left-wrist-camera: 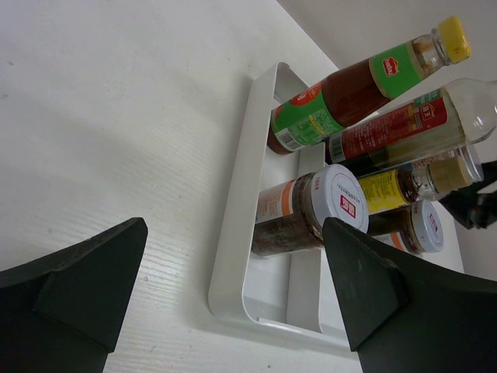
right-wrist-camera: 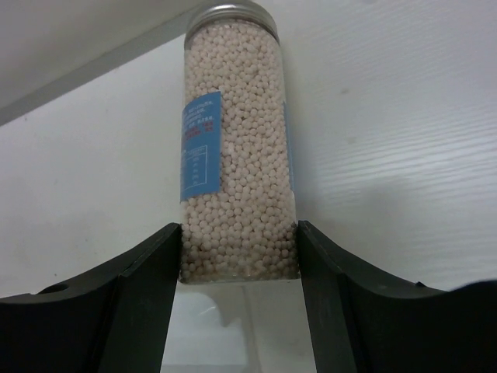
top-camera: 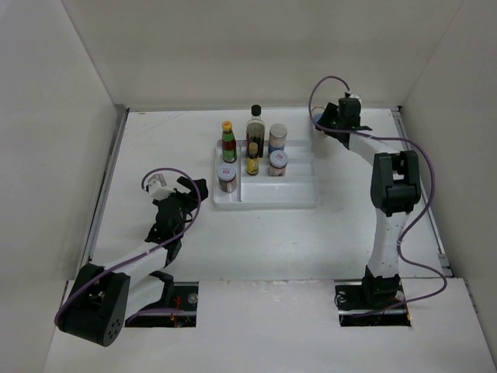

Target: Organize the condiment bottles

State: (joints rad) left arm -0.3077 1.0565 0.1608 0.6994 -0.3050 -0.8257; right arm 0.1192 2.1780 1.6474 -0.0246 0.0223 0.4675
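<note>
The right gripper (right-wrist-camera: 239, 233) is at the far right of the worktop (top-camera: 155, 140), clamped on a jar of pale beads (right-wrist-camera: 237, 155). A dark finger presses on each side of the jar near its base. The jar has a metal lid and a blue label, and is held upright well apart from the others. Its base is clear of the surface.

The left gripper (left-wrist-camera: 234, 227) is spread wide with nothing in it. It hangs low near the left end of the white tray (top-camera: 295, 194) and faces it.

The tray lies at the middle of the worktop, towards the back, and its right-hand part is bare. The other six containers stand upright in its left part, in three short lines running front to back.

- **Tallest:** the tall dark bottle (top-camera: 255, 128), black-capped, at the back of the middle line.
- **Left of it:** the red sauce bottle (top-camera: 228, 141), with a yellow cap and green label.
- **Right of it:** the pale shaker (top-camera: 278, 140).
- **In front of the shaker:** a short white-lidded jar (top-camera: 279, 163).
- **In front of the red sauce bottle:** a brown spice jar (left-wrist-camera: 311, 210), nearest the left gripper, its white lid marked in red.
- **Smallest:** the small dark bottle (top-camera: 253, 159), yellow-capped, just in front of the tall one.
</note>
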